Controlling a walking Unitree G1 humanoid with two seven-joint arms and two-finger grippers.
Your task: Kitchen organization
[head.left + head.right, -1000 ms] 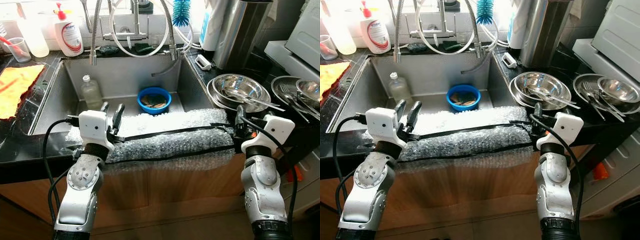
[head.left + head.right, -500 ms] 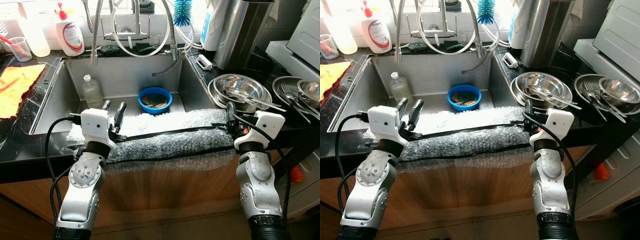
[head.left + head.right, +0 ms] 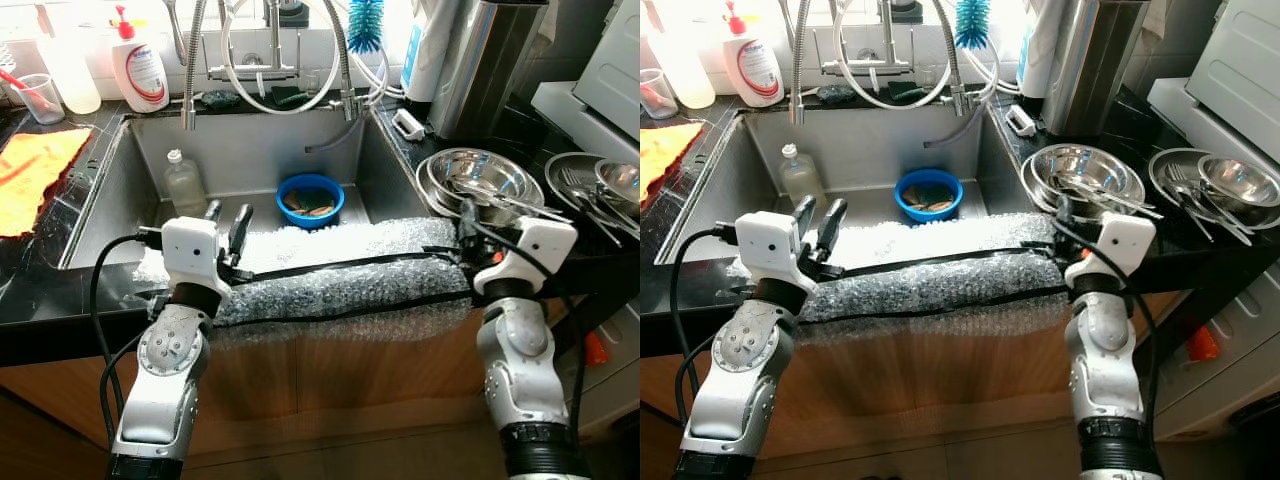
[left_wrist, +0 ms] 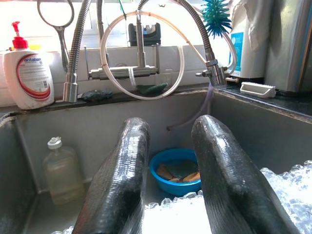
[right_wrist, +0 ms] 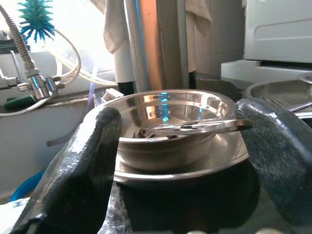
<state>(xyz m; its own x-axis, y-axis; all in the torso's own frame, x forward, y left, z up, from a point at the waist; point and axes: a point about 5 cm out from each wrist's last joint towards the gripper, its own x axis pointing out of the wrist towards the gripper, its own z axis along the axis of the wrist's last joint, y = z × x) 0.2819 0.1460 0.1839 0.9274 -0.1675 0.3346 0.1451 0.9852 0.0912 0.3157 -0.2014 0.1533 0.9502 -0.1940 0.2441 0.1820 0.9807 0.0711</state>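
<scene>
A long sheet of clear bubble wrap crossed by two black bands [image 3: 340,280] lies draped over the front edge of the stainless steel sink [image 3: 120,190], spanning it from the left front corner to the right front corner and hanging a little over the wooden cabinet front [image 3: 340,380] below. The left gripper [image 3: 226,222] hovers above the left end of the wrap, its two long black fingers [image 4: 122,180] a narrow gap apart and holding nothing, pointed into the basin. The right gripper [image 5: 180,161] sits at the right end of the wrap, at the front edge of the black worktop [image 3: 40,290], its fingers [image 5: 87,161] spread wide and empty, facing a stack of shiny steel bowls [image 3: 480,180] with steel utensils laid across the top one. These bowls stand on the worktop just right of the sink; a second set of steel dishes holding forks [image 3: 590,185] sits nearer the right edge.

Inside the basin, a round blue plastic bowl with brownish scraps [image 3: 308,198] rests on the bottom near the middle, and a clear plastic bottle with a white cap [image 3: 182,184] stands upright toward the left wall. An orange cloth [image 3: 35,170] lies on the worktop left of the sink. Along the back edge stand a white soap pump bottle with a red top [image 3: 138,68], chrome taps with looped hoses [image 3: 270,60], a teal bristle brush [image 3: 364,22] and a tall steel cylinder [image 3: 480,60]
</scene>
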